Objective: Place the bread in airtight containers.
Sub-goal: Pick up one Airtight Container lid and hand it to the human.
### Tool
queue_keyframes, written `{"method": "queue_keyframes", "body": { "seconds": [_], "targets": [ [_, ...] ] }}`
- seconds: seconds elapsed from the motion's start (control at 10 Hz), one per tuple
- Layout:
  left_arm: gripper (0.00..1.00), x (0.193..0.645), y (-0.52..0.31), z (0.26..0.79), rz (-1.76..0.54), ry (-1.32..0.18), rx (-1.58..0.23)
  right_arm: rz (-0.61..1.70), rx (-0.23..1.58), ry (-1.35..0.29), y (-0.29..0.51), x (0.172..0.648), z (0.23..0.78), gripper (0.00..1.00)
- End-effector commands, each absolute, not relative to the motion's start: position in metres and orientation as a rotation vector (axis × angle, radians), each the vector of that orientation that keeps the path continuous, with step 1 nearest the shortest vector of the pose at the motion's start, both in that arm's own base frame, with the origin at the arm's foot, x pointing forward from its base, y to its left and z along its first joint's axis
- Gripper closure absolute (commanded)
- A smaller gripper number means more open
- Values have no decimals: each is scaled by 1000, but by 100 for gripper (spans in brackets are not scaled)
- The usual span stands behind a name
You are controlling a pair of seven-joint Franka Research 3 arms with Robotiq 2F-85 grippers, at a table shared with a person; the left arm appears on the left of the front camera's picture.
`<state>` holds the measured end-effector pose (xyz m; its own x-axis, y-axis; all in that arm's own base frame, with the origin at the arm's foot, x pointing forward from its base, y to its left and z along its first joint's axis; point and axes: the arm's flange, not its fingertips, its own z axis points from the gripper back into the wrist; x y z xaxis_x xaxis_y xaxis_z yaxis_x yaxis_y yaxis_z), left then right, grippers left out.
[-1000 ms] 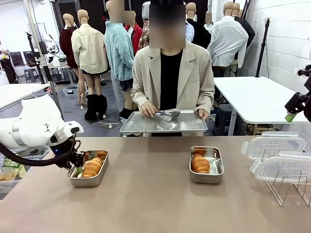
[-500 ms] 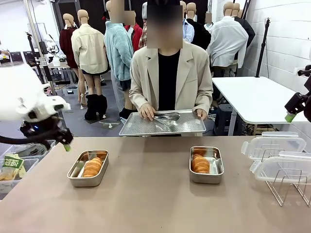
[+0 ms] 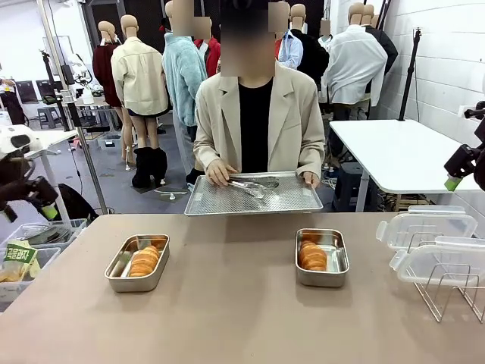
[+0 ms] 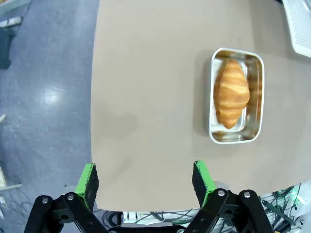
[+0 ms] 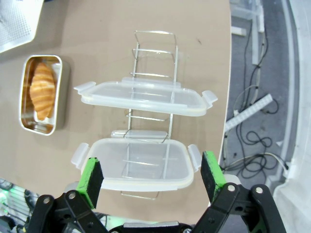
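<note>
Half done, by the look of it: showing one bread (image 3: 144, 261) lying in each airtight container (image 3: 130, 285) on the table (image 3: 227, 311), awaiting the two clear lids (image 5: 141, 97) resting on the wire rack (image 5: 154, 75). Hovering left end effector (image 4: 145, 179) and right end effector (image 5: 151, 174) wide apart, gripping nothing.

Under the wide-spread left gripper (image 4: 145, 177) the tabletop (image 4: 146, 97) lay bare and free to pass. Ahead of it, off to one side, a tin (image 4: 236, 138) with a croissant (image 4: 232, 92) was the sole obstacle. Beneath the right gripper (image 5: 151, 170), clear lids (image 5: 146, 96) propped on a wire rack (image 5: 153, 53) barred the way, and bare table separated them from the other tin (image 5: 62, 97).
</note>
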<state>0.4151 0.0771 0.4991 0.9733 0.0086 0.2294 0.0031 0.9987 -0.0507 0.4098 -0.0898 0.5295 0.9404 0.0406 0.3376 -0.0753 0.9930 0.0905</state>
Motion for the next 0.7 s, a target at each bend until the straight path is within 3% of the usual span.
{"method": "queue_keyframes", "body": {
  "seconds": [0.0, 0.6],
  "targets": [
    [0, 423, 94, 494, -2, -188, -97, 66, 99, -343, -90, 410, 529, 0],
    [0, 415, 77, 499, 3, -232, -51, 66, 99, -343, -90, 410, 529, 0]
  ]
}}
